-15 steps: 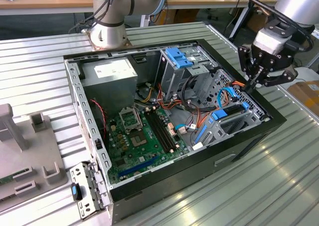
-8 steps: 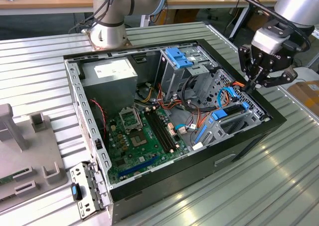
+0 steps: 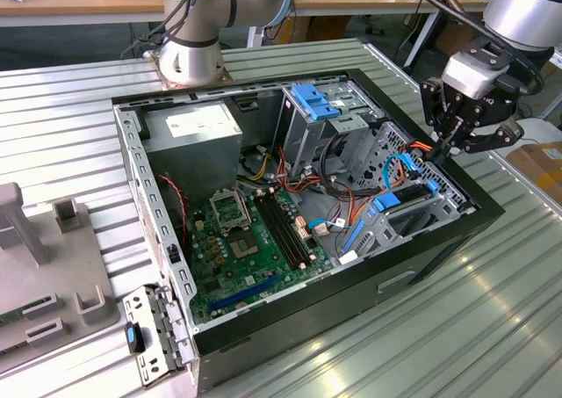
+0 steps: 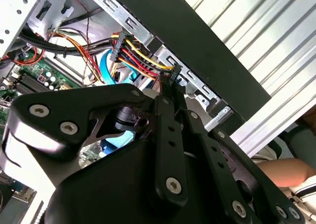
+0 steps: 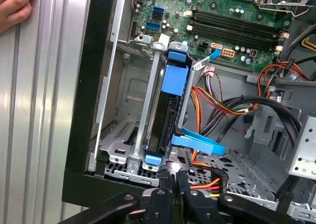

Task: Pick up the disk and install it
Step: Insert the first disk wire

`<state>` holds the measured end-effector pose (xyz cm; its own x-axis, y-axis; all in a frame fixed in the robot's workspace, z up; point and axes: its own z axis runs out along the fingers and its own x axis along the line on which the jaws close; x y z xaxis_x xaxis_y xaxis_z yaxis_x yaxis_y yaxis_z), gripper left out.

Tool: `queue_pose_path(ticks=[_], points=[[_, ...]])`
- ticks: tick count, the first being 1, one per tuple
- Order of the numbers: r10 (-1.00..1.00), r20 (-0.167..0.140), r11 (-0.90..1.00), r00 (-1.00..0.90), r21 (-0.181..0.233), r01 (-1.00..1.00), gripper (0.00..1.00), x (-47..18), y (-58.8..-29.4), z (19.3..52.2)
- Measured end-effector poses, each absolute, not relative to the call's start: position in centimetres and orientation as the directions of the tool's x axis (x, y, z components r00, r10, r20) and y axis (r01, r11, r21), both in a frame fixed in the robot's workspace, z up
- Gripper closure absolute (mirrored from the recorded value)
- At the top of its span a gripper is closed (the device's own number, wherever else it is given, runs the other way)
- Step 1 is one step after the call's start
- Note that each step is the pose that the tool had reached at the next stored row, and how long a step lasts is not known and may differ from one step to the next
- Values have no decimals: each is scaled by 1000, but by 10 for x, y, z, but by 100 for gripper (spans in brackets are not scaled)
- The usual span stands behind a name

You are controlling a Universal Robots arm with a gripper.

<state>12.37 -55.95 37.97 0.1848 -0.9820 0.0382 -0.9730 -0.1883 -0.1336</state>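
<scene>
The disk (image 5: 163, 110) sits on edge in its slot inside the case (image 3: 439, 249); gripper (image 5: 169, 180) is pinched shut on a black cable connector, at the case's rim, off to the side of the disk; prob. heavy, stiff, breakable; grab the blue frame.

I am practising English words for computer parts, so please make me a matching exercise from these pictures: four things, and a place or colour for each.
Things:
1. disk
2. motherboard
3. power-supply box
4. hand

Descriptions:
a. above the rim of the case, on the exterior view's right
b. green, lying flat inside
c. grey, with a white label
d. standing on edge in a metal bay, framed in blue

Pairs: 1-d, 2-b, 3-c, 4-a
</scene>
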Motion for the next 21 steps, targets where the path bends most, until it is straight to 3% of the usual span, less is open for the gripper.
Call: queue_pose_path(ticks=[8, 12, 18, 21], points=[[-983, 8, -181, 183, -168, -969, 84, 121, -564, 377], [-983, -20, -175, 183, -205, -963, 84, 115, -567, 377], [-983, -19, -173, 184, -254, -952, 84, 105, -574, 376], [-983, -19, -171, 182, -257, -951, 84, 98, -575, 374]])
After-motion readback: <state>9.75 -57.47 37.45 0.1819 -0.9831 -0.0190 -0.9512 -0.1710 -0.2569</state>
